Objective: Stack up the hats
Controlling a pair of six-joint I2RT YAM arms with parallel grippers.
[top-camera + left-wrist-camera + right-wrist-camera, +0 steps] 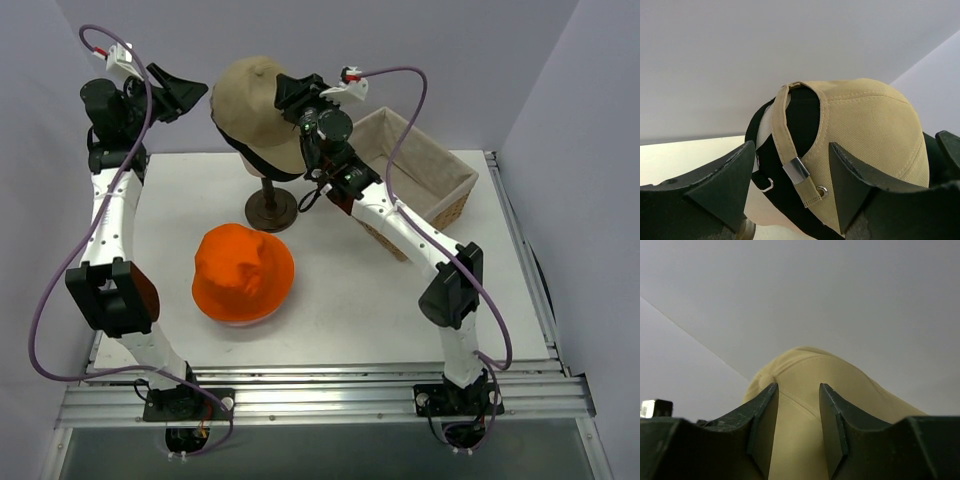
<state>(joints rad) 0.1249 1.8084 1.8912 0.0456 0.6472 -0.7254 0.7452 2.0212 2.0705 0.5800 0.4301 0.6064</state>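
My right claw [797,386] sits parted over the tan cap [850,390], pinching nothing; my left claw [792,144] hangs wide, released, beside it.

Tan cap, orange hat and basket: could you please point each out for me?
Tan cap [255,100]: top view, on its crown.
Orange hat [243,272]: top view, on its crown.
Basket [453,212]: top view, on its wicker side wall.
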